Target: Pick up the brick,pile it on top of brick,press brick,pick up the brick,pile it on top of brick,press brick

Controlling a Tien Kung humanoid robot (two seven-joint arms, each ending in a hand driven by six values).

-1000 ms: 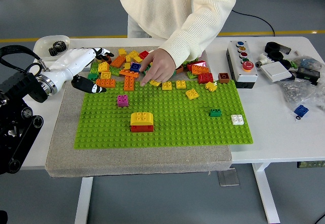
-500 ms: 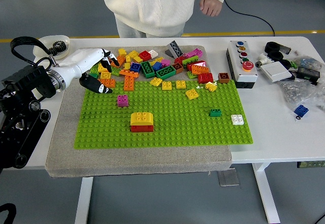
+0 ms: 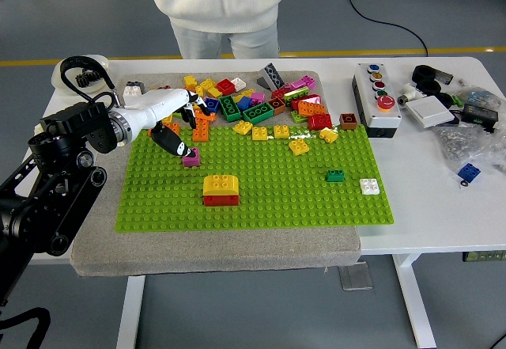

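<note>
Over the green baseplate, the left hand hovers with fingers spread just above the magenta brick; crowded orange bricks beside could snag them, spoiling the grasp.

Bright green studded plastic baseplate on a beige-grey mat, over a white table. Yellow plastic brick stacked on a red one. Small magenta brick, dark green brick, white brick. Mixed pile of loose bricks: orange, yellow, red, green, pink, blue. White-shelled robot hand with black fingertips.
</note>
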